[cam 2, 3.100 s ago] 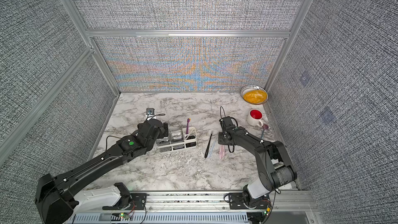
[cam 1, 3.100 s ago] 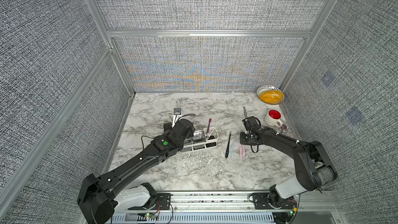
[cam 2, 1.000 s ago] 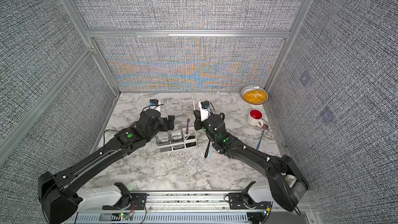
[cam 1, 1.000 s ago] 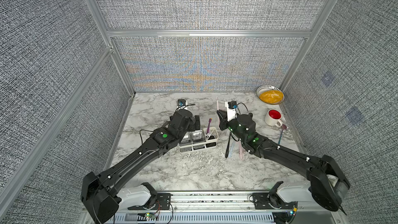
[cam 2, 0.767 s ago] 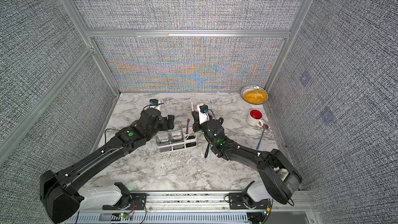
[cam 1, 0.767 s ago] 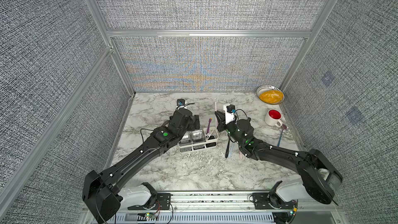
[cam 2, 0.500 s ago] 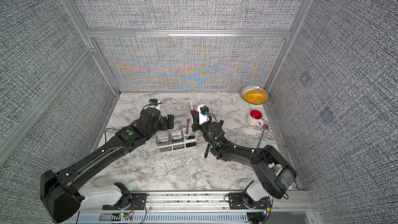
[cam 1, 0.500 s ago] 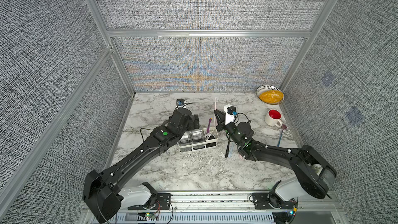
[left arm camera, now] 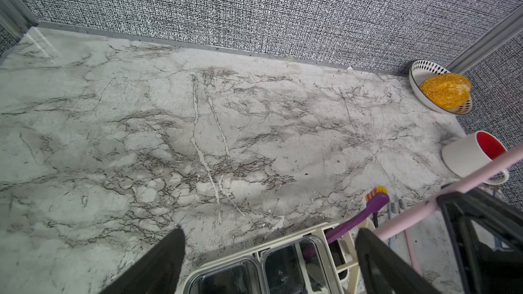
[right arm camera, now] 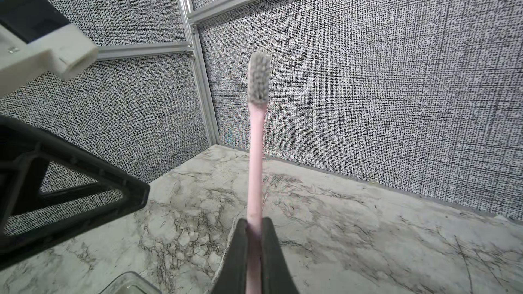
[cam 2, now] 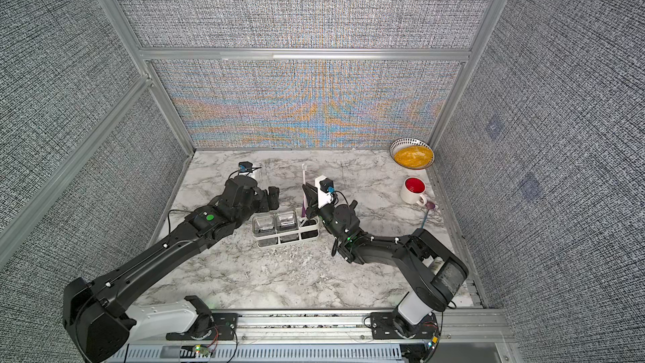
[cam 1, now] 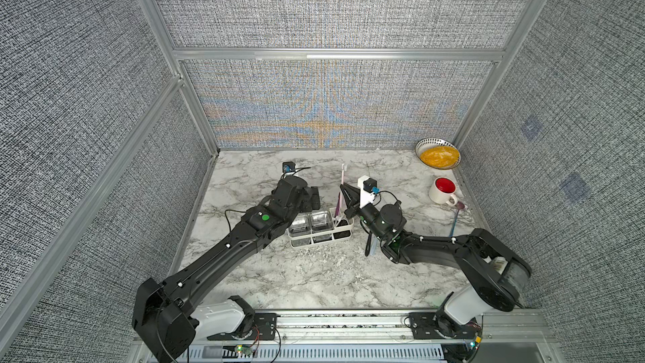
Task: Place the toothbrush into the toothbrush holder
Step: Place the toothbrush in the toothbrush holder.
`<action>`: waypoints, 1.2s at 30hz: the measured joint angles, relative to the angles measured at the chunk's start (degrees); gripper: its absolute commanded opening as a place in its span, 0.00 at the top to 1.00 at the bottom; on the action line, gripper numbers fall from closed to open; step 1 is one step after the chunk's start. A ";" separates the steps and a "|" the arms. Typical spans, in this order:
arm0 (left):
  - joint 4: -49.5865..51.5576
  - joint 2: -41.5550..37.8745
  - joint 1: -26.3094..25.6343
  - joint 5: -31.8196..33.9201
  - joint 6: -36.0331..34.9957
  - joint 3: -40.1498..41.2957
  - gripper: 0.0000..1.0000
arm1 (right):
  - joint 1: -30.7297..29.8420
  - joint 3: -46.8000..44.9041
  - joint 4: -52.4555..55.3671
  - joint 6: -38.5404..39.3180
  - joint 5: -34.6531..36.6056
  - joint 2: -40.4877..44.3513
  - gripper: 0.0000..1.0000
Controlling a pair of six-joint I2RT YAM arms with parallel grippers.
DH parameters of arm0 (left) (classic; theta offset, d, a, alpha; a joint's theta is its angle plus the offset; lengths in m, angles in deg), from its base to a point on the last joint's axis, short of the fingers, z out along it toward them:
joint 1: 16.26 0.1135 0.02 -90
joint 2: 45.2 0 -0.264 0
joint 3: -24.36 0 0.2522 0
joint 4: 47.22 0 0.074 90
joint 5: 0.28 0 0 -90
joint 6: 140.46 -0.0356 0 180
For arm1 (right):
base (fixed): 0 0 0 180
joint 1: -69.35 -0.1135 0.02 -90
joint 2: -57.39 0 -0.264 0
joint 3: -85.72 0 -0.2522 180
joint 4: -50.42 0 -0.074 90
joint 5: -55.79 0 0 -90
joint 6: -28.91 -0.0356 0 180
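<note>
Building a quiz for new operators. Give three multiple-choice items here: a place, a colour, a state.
1. Where is the purple toothbrush? A in the mug; B in the end compartment of the holder; C flat on the table.
2. Handle colour of the toothbrush in the right end effector? A pink; B green; C black.
3. The left end effector is: A shut on the holder; B open; C shut empty.
Answers: B, its handle rises from that compartment; A, a pink shaft is clamped there; B, its jaws stand wide apart.
</note>
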 measured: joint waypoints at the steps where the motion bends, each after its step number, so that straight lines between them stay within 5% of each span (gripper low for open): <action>1: -0.04 0.02 0.00 -0.04 0.00 0.00 0.04 | -0.02 0.00 -0.57 -0.13 -0.07 -0.57 0.98; 17: -2.91 2.47 0.46 -2.84 -1.09 0.04 0.04 | -0.26 2.67 -7.58 -0.90 -1.27 -9.60 0.98; 28: -15.72 9.79 2.75 -14.69 -4.07 -0.11 0.10 | -0.26 3.26 -8.24 -0.31 -2.56 -10.75 0.98; 36: -23.52 13.55 3.28 -21.07 -3.56 -1.38 0.32 | -0.26 3.43 -7.65 1.20 -3.17 -10.67 0.98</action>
